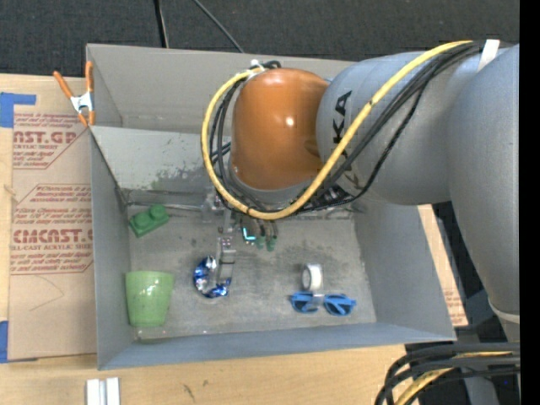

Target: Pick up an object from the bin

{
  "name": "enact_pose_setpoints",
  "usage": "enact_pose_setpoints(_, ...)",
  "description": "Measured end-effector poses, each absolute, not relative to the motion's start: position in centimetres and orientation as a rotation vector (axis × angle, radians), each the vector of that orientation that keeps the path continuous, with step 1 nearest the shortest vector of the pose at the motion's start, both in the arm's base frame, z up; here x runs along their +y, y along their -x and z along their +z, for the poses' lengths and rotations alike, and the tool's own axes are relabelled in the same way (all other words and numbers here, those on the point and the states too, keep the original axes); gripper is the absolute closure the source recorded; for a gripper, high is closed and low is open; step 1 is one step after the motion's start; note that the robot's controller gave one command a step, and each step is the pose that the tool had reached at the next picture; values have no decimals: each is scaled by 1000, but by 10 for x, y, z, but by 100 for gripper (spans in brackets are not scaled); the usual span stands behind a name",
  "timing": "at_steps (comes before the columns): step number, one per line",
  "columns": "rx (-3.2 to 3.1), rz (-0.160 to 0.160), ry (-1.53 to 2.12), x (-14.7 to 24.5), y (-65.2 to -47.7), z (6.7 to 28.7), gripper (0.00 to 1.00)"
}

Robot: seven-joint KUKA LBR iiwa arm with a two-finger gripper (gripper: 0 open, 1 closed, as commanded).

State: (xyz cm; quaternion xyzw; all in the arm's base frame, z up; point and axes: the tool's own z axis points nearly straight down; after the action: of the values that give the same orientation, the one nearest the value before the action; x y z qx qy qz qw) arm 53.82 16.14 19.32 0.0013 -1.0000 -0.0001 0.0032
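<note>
Right up front in the grey bin (pixel 253 344), a green cup (pixel 149 298) on the left and blue sunglasses (pixel 323 303) on the right. Just behind the sunglasses, a little white roll (pixel 313 277). Near the middle, a shiny blue crinkly thing (pixel 211 280), with the gripper (pixel 226 260) pointing straight down at its top edge. Can't tell if spread apart or pinched shut. Farther back on the left, a green block (pixel 148 220). Above it all, the arm's big orange cover (pixel 274 129).
</note>
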Motion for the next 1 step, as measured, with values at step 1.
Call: enact_pose_setpoints(1,-3126,2,-252,109,-551,66,0)
